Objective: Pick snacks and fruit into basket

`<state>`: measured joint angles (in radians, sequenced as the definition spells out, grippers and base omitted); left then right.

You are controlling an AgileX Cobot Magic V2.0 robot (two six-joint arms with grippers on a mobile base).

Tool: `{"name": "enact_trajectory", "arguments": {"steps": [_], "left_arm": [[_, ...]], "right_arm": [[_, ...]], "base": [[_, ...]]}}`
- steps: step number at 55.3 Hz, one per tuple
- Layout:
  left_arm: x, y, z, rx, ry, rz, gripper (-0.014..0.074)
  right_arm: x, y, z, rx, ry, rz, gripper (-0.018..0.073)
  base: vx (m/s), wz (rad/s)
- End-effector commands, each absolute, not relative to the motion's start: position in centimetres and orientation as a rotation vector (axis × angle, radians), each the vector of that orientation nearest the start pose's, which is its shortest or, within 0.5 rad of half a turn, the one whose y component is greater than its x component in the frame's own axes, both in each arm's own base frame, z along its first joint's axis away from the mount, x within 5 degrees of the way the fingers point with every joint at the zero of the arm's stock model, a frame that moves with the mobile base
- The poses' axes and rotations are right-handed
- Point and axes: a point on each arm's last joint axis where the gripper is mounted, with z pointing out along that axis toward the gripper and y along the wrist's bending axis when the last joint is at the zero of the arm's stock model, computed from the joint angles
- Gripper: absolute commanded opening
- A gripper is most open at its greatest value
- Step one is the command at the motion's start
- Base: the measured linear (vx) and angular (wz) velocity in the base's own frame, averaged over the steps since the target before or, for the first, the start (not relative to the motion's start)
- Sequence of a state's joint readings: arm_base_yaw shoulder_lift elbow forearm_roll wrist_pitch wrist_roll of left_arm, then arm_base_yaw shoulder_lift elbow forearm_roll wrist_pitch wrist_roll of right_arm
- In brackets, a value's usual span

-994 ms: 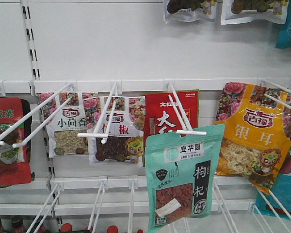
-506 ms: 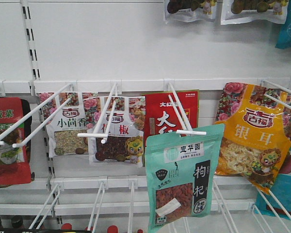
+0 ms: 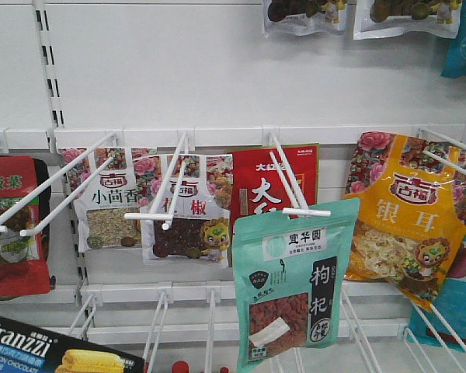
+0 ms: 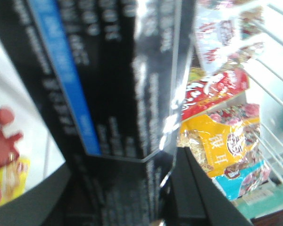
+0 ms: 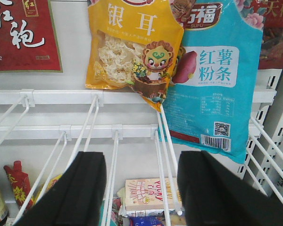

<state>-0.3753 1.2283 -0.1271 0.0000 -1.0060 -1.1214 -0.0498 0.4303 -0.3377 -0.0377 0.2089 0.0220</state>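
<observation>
A black Franzzi snack box (image 3: 54, 353) with a blue stripe rises into the lower left of the front view. In the left wrist view this box (image 4: 113, 80) fills most of the picture, and my left gripper (image 4: 122, 190) is shut on its lower end. A mint-green snack pouch (image 3: 295, 287) with red berries in its window hangs at the tip of a peg at centre right. My right gripper (image 5: 146, 188) is open and holds nothing, below a yellow pouch (image 5: 127, 47) and a blue pouch (image 5: 212, 70). Fruit and basket are out of view.
White wire pegs (image 3: 171, 186) jut out from the shelf wall with more pouches hung on them, among them a red one (image 3: 12, 233) at far left. Pegs (image 5: 162, 155) also run between the right fingers. A Pocky-style box (image 5: 148, 193) lies on the shelf below.
The Franzzi box has come up into the lower left of the front view and now hides the bottle caps seen there before. The hanging pouches have not moved.
</observation>
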Motion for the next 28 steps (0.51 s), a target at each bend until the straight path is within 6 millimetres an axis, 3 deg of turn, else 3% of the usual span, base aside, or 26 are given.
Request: {"name": "enact_trajectory", "arguments": {"steps": [1,9,16,21,28], "left_arm": [[16.8,-6.6,23.2,-0.454,1.448,-1.095,-0.0002],[15.9,-5.7,25.4,-0.3,1.514,-0.863,0.0],[14.9,-4.0,27.3,-0.128,1.624,-0.537,0.0],[13.6,-2.8,28.9,-0.02,1.672,-0.329,0.0],[11.1,-1.0,31.0,0.0,1.687,-0.126,0.0]], "right_arm": [[10.2,-0.6,29.4,0.028,1.686,-0.066,0.0417],[10.2,-0.6,29.4,0.028,1.686,-0.066,0.0417],[10.2,-0.6,29.4,0.029,1.687,-0.066,0.0417],[10.2,-0.6,29.4,0.029,1.687,-0.066,0.0417],[10.2,-0.6,29.4,0.029,1.687,-0.066,0.0417]], "base": [[0.0,0.0],[0.0,0.0],[0.0,0.0],[0.0,0.0],[0.0,0.0]]}}
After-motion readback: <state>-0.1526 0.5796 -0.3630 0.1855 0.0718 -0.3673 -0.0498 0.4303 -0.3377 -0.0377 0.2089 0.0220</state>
